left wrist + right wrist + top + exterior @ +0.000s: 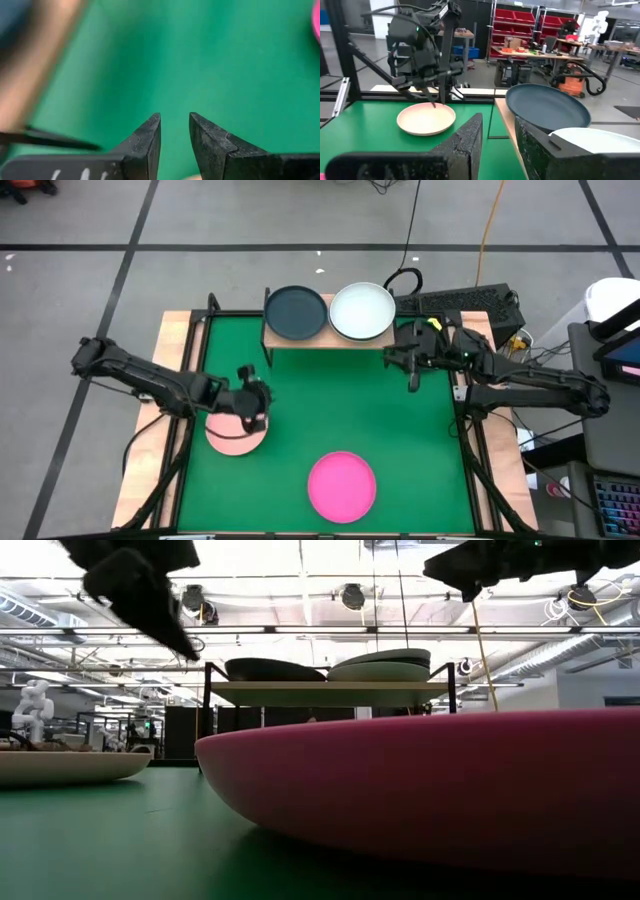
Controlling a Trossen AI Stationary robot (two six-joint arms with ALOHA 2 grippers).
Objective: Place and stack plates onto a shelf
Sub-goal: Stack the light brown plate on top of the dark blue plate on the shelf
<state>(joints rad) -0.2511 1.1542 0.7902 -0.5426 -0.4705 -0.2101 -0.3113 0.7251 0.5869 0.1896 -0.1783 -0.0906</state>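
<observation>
Green matting (330, 400) covers the tabletop, which is edged in light wood. At the far side stands the shelf (325, 340), a small light-wood board on thin black legs. It carries three plates: a dark grey plate (296, 312) toward the left and a whitish plate (362, 311) stacked on another toward the right, their rims close together. In the low view the dark plate sits on the board beside the two stacked pale ones, the upper one (378, 670) slightly tilted.

On the mat, a pale pink plate (236, 433) lies near the left edge, and a magenta plate (342, 485) lies near the front, well apart from it. The magenta plate (430, 790) fills the foreground of the low view.

Left gripper (250, 408): positioned over the far rim of the pale pink plate, fingers (146, 142) parted by a narrow gap with only green mat visible between them; nothing is held.

Right gripper (413, 372): above the mat just beside the right end of the shelf, well clear of both loose plates; its fingers (465, 145) stand slightly apart and empty. From its wrist camera the dark grey plate (547, 107) and the pale pink plate (426, 119) are both in sight.
</observation>
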